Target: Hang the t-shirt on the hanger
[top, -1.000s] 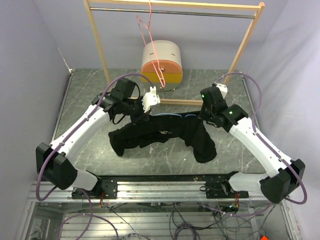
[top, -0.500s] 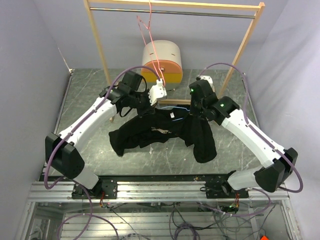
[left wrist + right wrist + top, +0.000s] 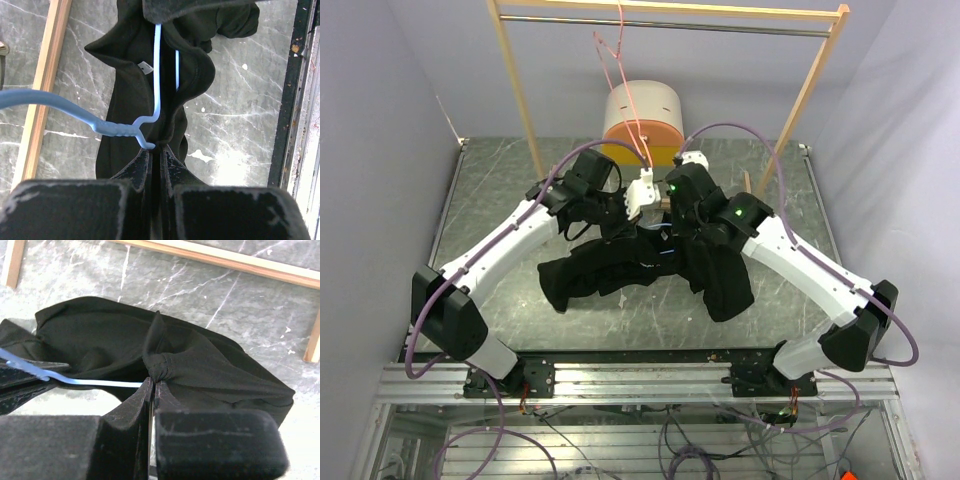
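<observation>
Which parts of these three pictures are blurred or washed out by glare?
Top external: evenly lit and sharp, though the black t-shirt shows little detail. Left wrist: the jaws are out of focus, the hanger is sharp, and glare whitens the table. Right wrist: the jaws are blurred, the t-shirt folds clear.

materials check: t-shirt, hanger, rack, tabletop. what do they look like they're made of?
t-shirt: soft matte black cloth; it folds and bunches.
hanger: thin wire, likely with a smooth light-blue coating; twisted at the neck.
rack: pale wood, looks unpainted.
tabletop: grey marble-look surface with white veins, possibly laminate.
</observation>
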Available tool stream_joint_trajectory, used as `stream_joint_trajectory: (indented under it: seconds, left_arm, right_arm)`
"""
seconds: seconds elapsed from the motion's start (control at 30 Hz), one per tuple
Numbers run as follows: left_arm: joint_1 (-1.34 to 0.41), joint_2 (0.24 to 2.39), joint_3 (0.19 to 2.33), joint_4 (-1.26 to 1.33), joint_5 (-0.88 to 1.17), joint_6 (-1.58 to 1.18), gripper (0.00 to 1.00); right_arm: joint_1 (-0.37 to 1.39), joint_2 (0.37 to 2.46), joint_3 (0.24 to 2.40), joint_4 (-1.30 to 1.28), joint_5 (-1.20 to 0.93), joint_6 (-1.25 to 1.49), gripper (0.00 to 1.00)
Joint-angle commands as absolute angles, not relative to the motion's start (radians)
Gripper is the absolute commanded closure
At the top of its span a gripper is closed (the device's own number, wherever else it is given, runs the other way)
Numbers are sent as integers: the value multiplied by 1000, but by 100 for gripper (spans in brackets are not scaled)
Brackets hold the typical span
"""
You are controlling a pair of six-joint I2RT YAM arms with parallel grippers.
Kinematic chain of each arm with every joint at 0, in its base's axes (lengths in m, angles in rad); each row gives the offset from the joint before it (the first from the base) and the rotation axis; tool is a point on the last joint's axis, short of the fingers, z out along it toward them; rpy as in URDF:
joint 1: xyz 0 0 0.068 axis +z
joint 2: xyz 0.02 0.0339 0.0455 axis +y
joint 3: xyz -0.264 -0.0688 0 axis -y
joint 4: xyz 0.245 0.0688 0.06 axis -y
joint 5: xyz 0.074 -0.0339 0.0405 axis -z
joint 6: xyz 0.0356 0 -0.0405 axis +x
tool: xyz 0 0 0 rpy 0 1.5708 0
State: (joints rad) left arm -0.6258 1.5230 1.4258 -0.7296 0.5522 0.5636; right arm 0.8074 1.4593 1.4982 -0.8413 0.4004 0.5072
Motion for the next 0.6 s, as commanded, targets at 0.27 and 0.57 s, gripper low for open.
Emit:
stream_joint_trajectory:
  seconds: [0.27,0.57]
  left_arm:
    - [-643,1456,1381,-649,620,534,93]
    - [-643,1413,1342,-746,658,642,93]
  right_arm:
    - [862,1444,1490,-831,324,468,100]
    - [863,1460,1470,-830,272,454,80]
